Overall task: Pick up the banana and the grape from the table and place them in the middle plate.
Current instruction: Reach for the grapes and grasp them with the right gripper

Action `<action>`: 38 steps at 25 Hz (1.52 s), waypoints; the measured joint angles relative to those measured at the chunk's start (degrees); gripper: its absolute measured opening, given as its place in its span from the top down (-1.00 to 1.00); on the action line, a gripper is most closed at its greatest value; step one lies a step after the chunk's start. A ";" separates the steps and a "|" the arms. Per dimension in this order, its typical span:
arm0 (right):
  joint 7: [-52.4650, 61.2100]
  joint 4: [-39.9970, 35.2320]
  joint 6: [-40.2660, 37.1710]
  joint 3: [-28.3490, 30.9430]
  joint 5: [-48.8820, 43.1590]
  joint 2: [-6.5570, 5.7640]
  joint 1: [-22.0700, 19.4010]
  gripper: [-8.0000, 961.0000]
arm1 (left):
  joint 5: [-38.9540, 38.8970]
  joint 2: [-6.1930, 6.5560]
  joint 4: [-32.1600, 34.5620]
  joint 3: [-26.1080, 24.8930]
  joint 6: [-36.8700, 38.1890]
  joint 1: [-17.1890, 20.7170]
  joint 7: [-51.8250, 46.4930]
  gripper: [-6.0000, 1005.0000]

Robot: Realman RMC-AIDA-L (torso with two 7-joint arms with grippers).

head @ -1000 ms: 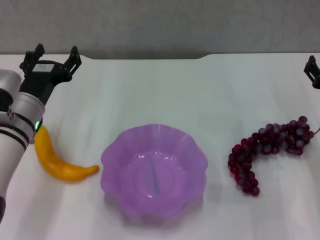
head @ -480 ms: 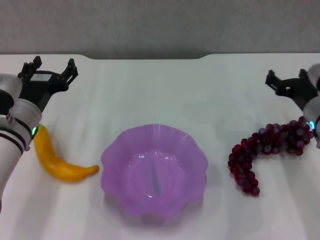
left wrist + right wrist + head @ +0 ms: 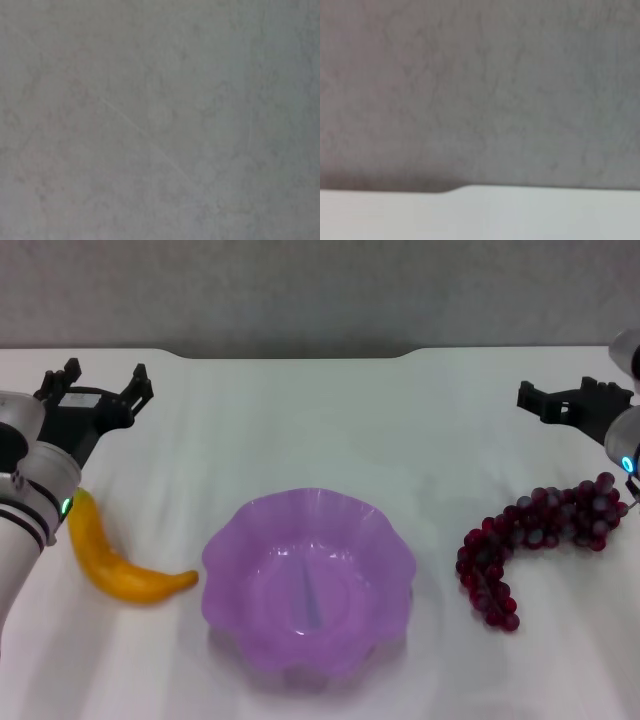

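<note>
The yellow-orange banana (image 3: pixel 118 563) lies on the white table (image 3: pixel 320 430) at the left. Left of it is my left arm, whose left gripper (image 3: pixel 100 381) hangs open and empty, farther back than the fruit. The purple scalloped middle plate (image 3: pixel 308 580) sits empty at the centre front. At the right lies the grape bunch (image 3: pixel 530 535), dark red and curved. My right gripper (image 3: pixel 556 393) hovers open behind that bunch, holding nothing. Neither wrist view shows any fruit or fingers.
A grey wall (image 3: pixel 480 90) rises behind the table. The table's notched far edge (image 3: pixel 455 189) shows in the right wrist view. The left wrist view shows only the grey wall (image 3: pixel 160 120).
My right arm has come into view from the right edge and swung inward behind the grapes. My left gripper has sunk slightly and drifted left. The fruit and plate have not moved.
</note>
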 joint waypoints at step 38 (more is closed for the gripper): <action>0.01 -4.47 34.00 7.63 -31.20 0.37 1.05 -0.84 | 0.45 -0.13 0.05 0.61 -0.59 -0.52 0.19 -0.78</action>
